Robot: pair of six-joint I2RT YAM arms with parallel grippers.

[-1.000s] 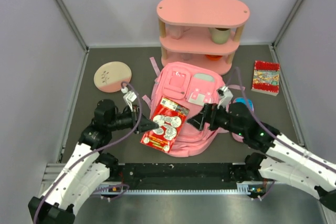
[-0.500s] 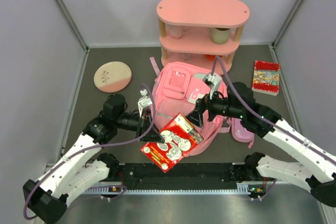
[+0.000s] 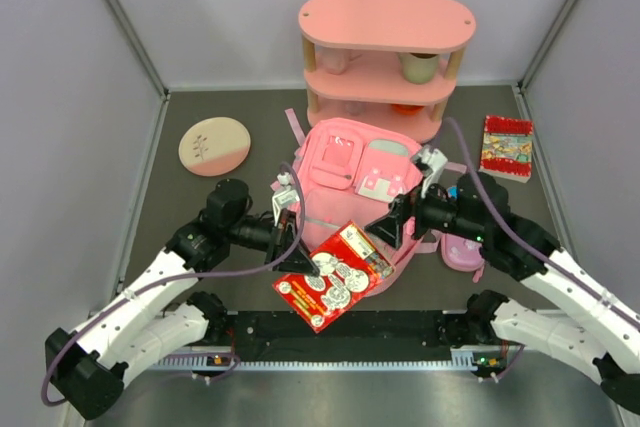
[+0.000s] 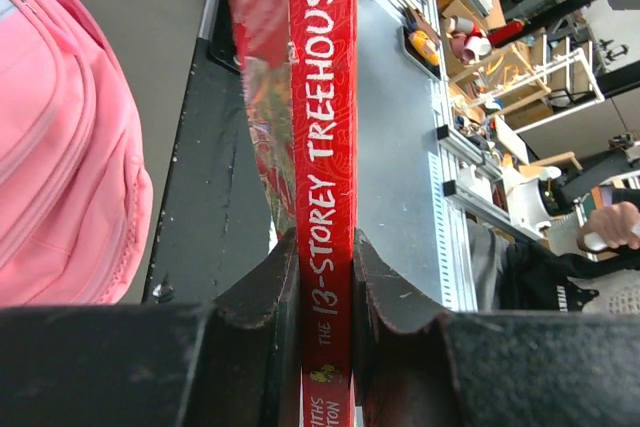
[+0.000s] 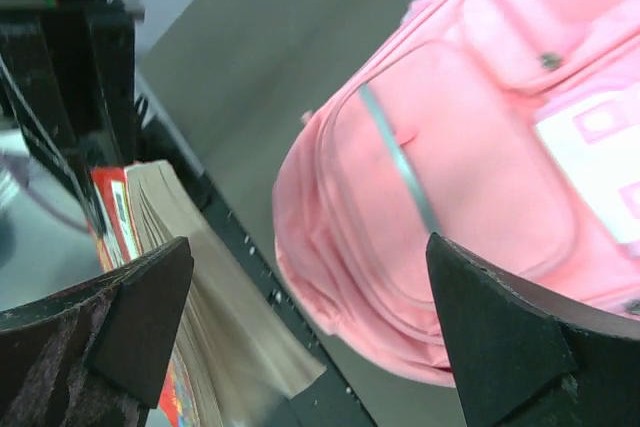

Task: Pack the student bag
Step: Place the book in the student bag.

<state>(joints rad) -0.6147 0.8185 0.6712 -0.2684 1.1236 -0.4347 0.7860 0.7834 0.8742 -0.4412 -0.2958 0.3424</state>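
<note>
Left gripper [image 4: 325, 247] clamps red book [image 3: 335, 277] by spine, at near edge of student bag [image 3: 345, 162]. Right gripper [image 3: 388, 229] spread wide, empty, above bag's near-right corner.

Cloth student bag [image 3: 345, 159], glossy paper book [image 3: 335, 275]

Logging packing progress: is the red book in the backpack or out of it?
Out: the left gripper clamps the red book by its spine, its whole cover showing outside the student bag.

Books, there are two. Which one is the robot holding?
The 13-Storey Treehouse book, pinched in the left gripper; the other book lies apart, far right.
</note>
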